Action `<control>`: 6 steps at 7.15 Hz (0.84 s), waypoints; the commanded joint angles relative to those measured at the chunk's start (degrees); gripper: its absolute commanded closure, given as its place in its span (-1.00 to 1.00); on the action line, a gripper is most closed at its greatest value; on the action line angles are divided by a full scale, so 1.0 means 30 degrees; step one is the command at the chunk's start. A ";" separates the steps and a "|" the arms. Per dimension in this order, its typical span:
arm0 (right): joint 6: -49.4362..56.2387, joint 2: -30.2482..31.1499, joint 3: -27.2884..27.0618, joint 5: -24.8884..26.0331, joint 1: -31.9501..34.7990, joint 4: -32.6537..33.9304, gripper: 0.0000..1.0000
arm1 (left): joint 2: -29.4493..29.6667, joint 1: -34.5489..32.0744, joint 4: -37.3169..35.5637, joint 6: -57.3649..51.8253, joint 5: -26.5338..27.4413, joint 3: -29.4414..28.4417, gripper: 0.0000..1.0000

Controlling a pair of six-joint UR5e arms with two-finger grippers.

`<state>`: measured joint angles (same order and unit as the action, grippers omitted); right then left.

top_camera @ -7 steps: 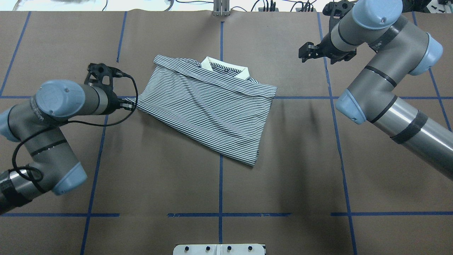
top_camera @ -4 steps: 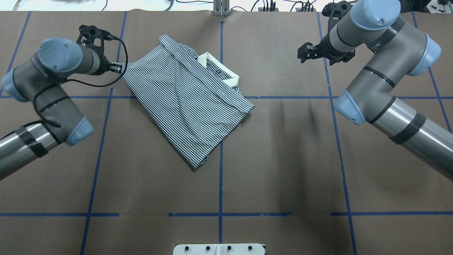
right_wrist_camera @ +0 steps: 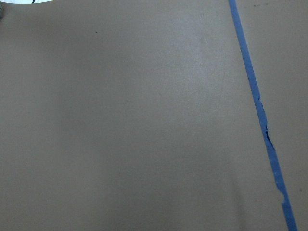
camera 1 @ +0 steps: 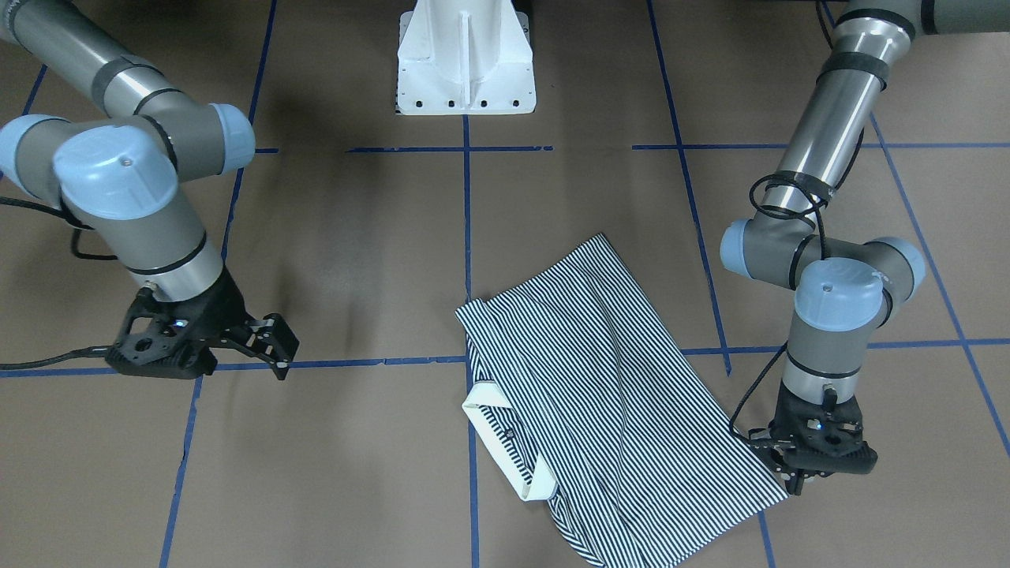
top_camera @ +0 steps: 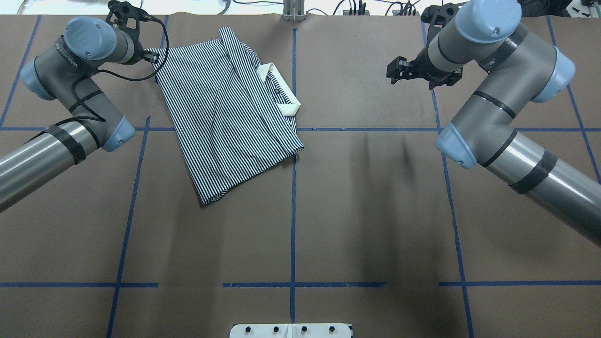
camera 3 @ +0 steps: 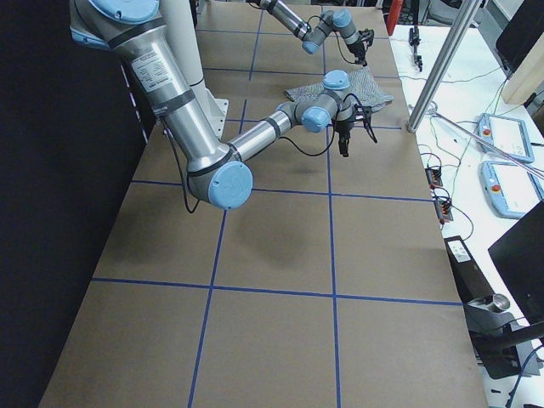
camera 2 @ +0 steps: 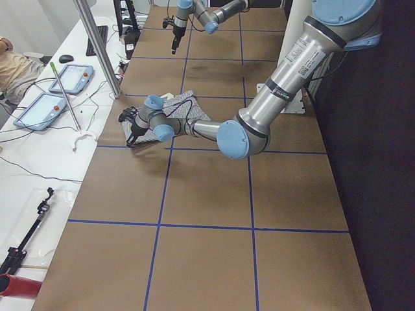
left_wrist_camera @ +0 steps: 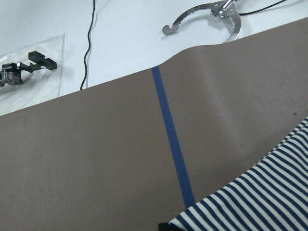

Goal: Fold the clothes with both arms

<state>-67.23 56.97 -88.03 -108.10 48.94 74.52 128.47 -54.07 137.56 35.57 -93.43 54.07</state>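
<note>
The clothes are one navy-and-white striped polo shirt (top_camera: 225,108) lying folded on the brown table, cream collar (top_camera: 281,91) toward the centre line. It also shows in the front-facing view as the shirt (camera 1: 607,394). My left gripper (top_camera: 152,55) is shut on the shirt's far-left corner near the table's far edge. From the front, the same left gripper (camera 1: 791,480) pinches that corner. Striped cloth (left_wrist_camera: 260,202) fills the lower right of the left wrist view. My right gripper (top_camera: 392,74) hovers open and empty over bare table, well right of the shirt. The right wrist view shows only table.
Blue tape lines (top_camera: 293,197) grid the brown paper. The white pedestal base (top_camera: 291,330) sits at the near edge. Beyond the far edge are cables, a metal post (camera 2: 97,45) and tablets (camera 2: 42,110) on a white bench.
The left gripper has pulled the shirt's corner away from the robot toward the far-left; the shirt slid left and turned clockwise. The right gripper drifted slightly left.
</note>
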 commanded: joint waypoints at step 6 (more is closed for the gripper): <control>-1.1249 -0.8260 0.9939 0.7171 -0.4824 -0.3395 -0.40 | -0.1309 -0.0199 0.0932 -0.0490 -0.1258 0.1957 -1.00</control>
<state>-98.95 35.55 -63.76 -88.69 36.04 65.91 124.67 -54.66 140.35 33.93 -97.18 59.82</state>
